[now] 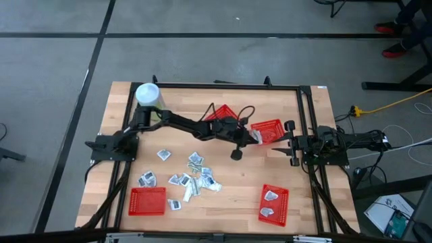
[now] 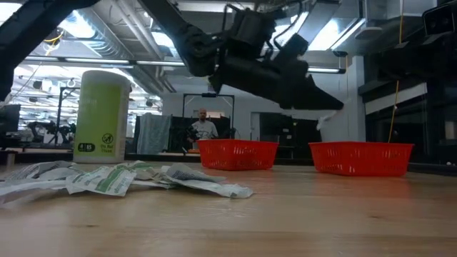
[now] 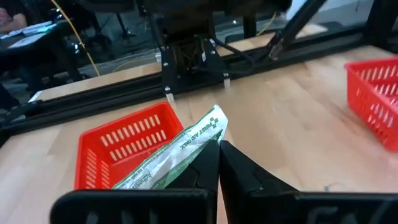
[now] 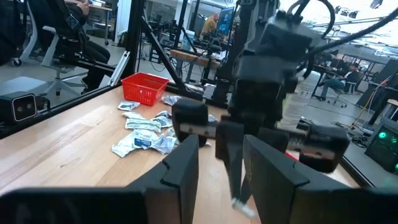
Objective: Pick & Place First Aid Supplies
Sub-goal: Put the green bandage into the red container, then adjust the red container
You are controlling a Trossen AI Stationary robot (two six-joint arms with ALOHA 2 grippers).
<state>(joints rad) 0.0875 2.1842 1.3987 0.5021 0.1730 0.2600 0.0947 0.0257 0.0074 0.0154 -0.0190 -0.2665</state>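
Left pincer (image 1: 255, 138): pressed together on a packet (image 3: 180, 148), reaching to the centre of the high view, right by the nearest basket (image 1: 268, 130).
Right pincer (image 4: 221, 155): spread, holding nothing, parked at the right edge of the table (image 1: 236, 182).
Done: two packets (image 1: 271, 204) lie in the lower-right basket (image 1: 275, 204); a third is in the air, so I judge the job barely begun.
Left: a loose heap of packets (image 1: 185, 179) at lower centre-left of the high view, on the table; the lower-left basket (image 1: 147, 201) looks empty.
Held packet: flat, crinkled, white-grey wrapper with green print, its corner sticking up past the fingertips, above the red basket in the left wrist view.
Heap: similar small wrappers, some overlapping.
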